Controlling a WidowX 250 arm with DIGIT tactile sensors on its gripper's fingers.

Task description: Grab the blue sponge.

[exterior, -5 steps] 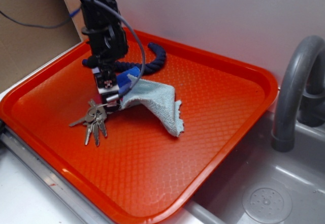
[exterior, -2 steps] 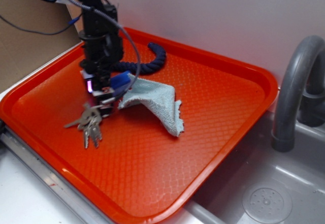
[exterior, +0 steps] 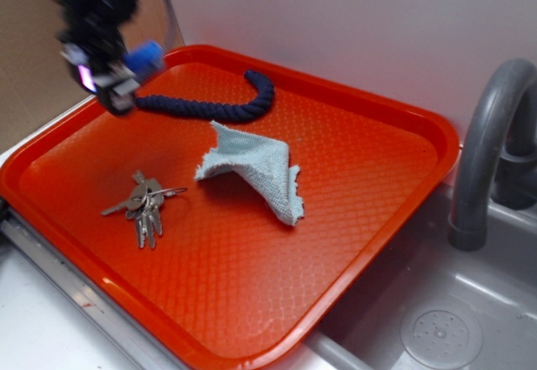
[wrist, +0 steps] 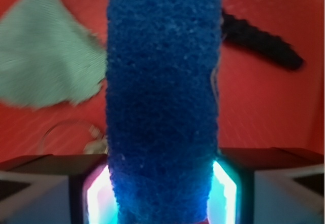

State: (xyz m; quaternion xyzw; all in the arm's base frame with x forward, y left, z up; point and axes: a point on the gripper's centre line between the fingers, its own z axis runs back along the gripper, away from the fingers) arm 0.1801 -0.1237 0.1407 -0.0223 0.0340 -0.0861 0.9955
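I'm holding the blue sponge (wrist: 162, 97) clamped in the end effector (exterior: 117, 80); soft foam squeezing out could drop it.

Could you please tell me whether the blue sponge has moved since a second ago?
Yes: the blue sponge rose up-left from beside the pale cloth.

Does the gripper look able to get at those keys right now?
Probably not yet. The gripper is shut on the sponge, lifted above the tray's far corner. The keys lie uncovered, apart from the cloth, but the jaws are full.
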